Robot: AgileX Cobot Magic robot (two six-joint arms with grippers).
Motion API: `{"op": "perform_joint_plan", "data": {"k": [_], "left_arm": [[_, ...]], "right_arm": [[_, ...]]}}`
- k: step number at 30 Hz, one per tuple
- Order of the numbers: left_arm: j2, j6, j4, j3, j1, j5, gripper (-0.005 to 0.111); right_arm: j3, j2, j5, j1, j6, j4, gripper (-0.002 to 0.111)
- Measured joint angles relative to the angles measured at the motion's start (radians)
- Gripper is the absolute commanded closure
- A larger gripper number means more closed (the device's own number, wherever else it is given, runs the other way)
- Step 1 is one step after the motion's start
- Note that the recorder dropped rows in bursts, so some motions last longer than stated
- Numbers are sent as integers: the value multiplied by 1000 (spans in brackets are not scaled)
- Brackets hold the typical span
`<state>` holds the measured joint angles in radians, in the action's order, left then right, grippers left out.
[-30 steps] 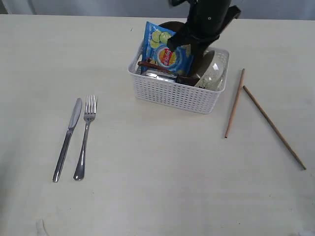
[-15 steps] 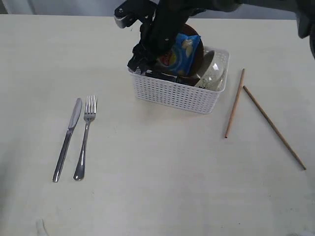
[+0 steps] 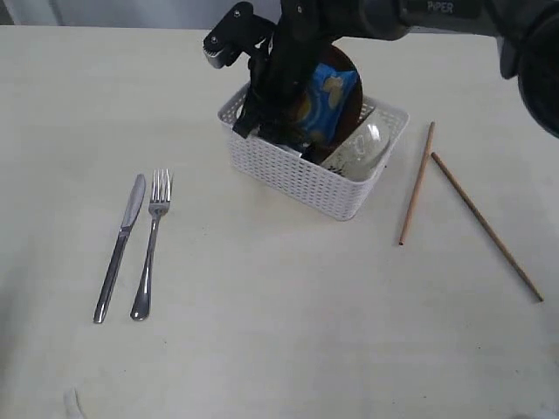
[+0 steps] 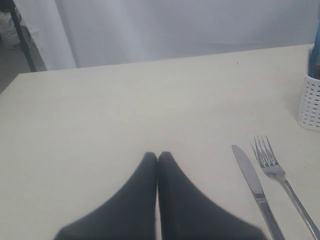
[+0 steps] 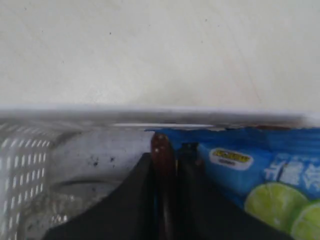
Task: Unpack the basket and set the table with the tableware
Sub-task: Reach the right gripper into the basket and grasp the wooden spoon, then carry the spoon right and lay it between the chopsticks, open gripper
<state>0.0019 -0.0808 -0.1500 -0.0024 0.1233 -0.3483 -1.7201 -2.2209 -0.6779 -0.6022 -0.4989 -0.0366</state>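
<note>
The white basket (image 3: 297, 175) stands skewed at the back middle of the table (image 3: 279, 332). My right gripper (image 3: 260, 122) reaches into its left end and is shut on the reddish-brown spoon (image 5: 162, 150), whose handle tip sticks out between the fingers of that gripper (image 5: 166, 153). An off-white bowl (image 3: 362, 144) leans inside at the right end, and a dark brown plate (image 3: 353, 94) stands at the back. A knife (image 3: 122, 244) and a fork (image 3: 150, 249) lie side by side at the left. Two chopsticks (image 3: 417, 183) (image 3: 485, 225) lie at the right. My left gripper (image 4: 158, 156) hovers shut and empty near the knife (image 4: 252, 182).
A blue chip bag (image 3: 327, 100) stands in the basket right beside the right gripper and shows again, bag (image 5: 260, 170), against its finger. The basket rim (image 5: 150, 115) runs just beyond the spoon tip. The table's far edge lies close behind the basket.
The right arm swung from the basket's right side to its left end and closed on the spoon. The basket has turned and slid a little, its right end now nearer the front.
</note>
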Motion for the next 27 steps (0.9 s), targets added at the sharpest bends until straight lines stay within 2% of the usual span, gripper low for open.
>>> {"op": "perform_joint_plan", "data": {"k": [20,27], "left_arm": [[0,0,0,0,0,0,107],[0,0,0,0,0,0,107]], "right_arm": [[0,368,-60,4,44,-130,109],[2,484,-185,112,133,-126,109]]}}
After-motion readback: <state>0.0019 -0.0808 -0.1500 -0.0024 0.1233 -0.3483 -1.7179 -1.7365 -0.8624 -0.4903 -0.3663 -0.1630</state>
